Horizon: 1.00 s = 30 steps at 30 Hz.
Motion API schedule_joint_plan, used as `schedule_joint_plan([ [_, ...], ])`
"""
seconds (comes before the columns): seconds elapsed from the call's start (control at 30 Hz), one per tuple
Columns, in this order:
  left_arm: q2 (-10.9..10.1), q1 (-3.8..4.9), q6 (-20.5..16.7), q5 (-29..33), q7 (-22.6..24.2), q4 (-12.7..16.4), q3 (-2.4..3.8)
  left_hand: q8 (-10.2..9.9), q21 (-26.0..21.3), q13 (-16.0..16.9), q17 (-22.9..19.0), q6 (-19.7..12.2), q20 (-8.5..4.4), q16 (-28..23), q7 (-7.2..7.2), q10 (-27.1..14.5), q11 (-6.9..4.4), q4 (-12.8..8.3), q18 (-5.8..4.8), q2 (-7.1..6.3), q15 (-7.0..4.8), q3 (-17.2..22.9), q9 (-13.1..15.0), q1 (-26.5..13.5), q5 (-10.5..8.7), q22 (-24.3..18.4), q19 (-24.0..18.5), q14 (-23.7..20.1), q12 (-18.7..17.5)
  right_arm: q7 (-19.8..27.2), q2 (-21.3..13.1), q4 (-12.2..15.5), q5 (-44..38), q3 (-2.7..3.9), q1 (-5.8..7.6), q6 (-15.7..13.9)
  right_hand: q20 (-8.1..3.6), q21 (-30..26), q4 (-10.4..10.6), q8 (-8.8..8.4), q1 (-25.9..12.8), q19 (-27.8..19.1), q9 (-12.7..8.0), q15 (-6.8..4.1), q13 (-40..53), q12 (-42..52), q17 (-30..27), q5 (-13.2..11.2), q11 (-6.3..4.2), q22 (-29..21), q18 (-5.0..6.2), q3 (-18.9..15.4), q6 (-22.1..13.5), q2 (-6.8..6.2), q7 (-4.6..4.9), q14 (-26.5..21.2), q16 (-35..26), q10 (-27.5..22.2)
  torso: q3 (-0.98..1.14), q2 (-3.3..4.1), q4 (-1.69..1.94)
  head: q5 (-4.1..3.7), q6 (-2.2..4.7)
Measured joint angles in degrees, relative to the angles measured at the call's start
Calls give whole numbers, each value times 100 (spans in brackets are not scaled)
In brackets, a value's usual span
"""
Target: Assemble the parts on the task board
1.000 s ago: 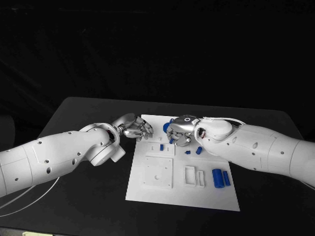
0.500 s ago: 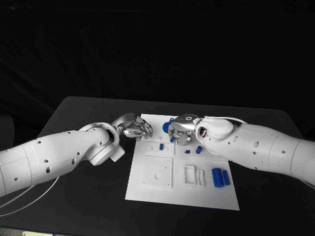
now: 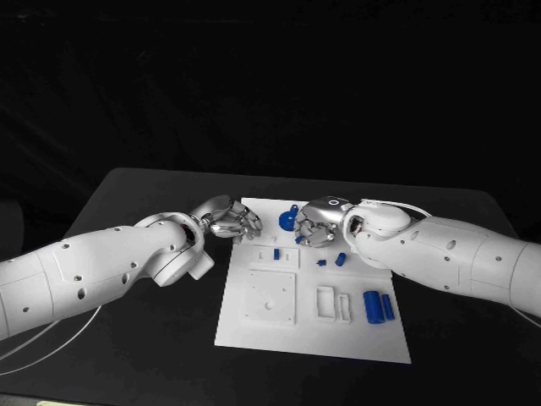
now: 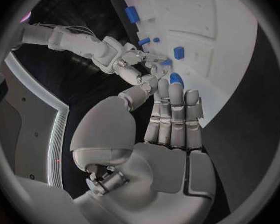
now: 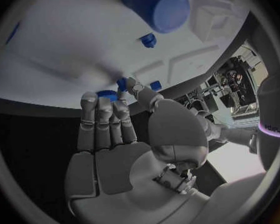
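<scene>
The white task board lies in the middle of the black table. My left hand hovers at the board's far left corner, fingers bent and side by side, holding nothing. My right hand is over the far part of the board, and its thumb and fingertips pinch a small blue part. A round blue part stands between the two hands. Small blue parts sit in the board below my right hand. Two blue cylinders lie at the board's right side.
White blocks and slots stand on the near half of the board. Dark table surrounds the board on all sides. A large blue cylinder appears in the right wrist view.
My right arm and hand have edged slightly to the right. My left hand has stayed where it was.
</scene>
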Motion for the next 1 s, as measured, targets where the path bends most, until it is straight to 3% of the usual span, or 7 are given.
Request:
schedule_joint_plan([
  [0.23, -12, 16, 5, 156, 98, -32, 0, -87, -21, -51, 17, -103, 0, 0, 83, -43, 43, 201, -4, -21, 11, -288, -64, -270, 0, 36, 0, -10, -73, 7, -167, 100, 929, 289, 11, 101, 1, 0, -16, -15, -1, 0, -1, 0, 0, 0, -7, 0, 0, -8, 0, -16, -2, 48, 2, 0, 0, 0, -2, -1, -6, 6, 26],
  [0.3, -17, 22, 3, 200, 150, -32, 0, -114, -21, -57, 18, -104, 0, 0, 83, -43, 43, 223, -5, -119, 11, -468, -78, -368, 0, 46, 0, -10, -89, 2, -227, 136, 1240, 331, 47, 160, 1, 0, -21, -16, -15, -1, 0, 0, 0, 0, -13, 0, 0, -9, -1, -21, -2, 62, 2, 0, 0, 0, -2, -3, -9, 7, 37],
  [0.43, -19, 33, -5, 259, 266, -18, 0, -160, -81, -94, 16, -149, 21, -62, 119, -73, 73, 221, -4, -145, 54, -703, -123, -446, 0, 46, -83, -52, -155, -47, -339, 228, 1836, 396, 131, 332, -12, 0, -32, -18, -22, -14, 11, 0, 0, 0, -15, 0, -1, -10, 0, -32, -3, 68, 3, 0, 0, -1, -2, -6, -14, 3, 59],
  [0.73, -2, 34, -159, 122, 682, 13, 0, -200, -137, -139, -10, -175, 32, -130, 133, -104, 105, 18, -8, -150, 93, -778, -197, -223, 0, 45, -135, -90, -223, -244, -498, 398, 3165, 443, 217, 902, -21, 0, -48, -45, -17, -25, 17, -20, 1, 0, -28, 0, -21, -15, 0, -47, -6, 122, 6, -21, 0, -21, -2, -16, -27, -20, 132],
  [0.8, 17, 33, -195, 77, 752, 2, 0, -200, -177, -157, -20, -155, 51, -175, 113, -104, 105, -88, -8, -115, 93, -736, -220, -8, 0, 40, -154, -90, -258, -304, -506, 404, 3512, 445, 230, 1074, -21, 0, -48, -46, -18, -25, 17, -20, 1, 0, -28, 0, -21, -18, 0, -47, -6, 124, 6, -21, 0, -21, 2, -25, -33, -21, 147],
  [0.93, 65, 33, -275, -56, 869, -3, -1, -224, -216, -210, -30, -150, 51, -218, 107, -124, 124, -93, -8, -6, 114, -741, -308, 102, 0, 35, -154, -110, -340, -431, -510, 390, 4140, 448, 240, 1402, -33, 0, -47, -50, -54, -55, 24, -27, 1, 0, -34, 0, -12, -25, -1, -79, -8, 159, 7, -38, 0, -56, 9, -45, -51, -13, 161],
  [1.0, 94, 33, -299, -104, 894, -26, -1, -240, -221, -232, -41, -150, 51, -229, 106, -124, 124, -111, -8, -27, 114, -759, -347, 133, 0, 28, -154, -110, -380, -496, -516, 400, 4438, 448, 240, 1559, -34, 0, -47, -50, -54, -57, 30, -32, 1, 0, -34, 0, -19, -25, -1, -80, -13, 159, 13, -50, 0, -64, 9, -59, -67, -3, 165],
])
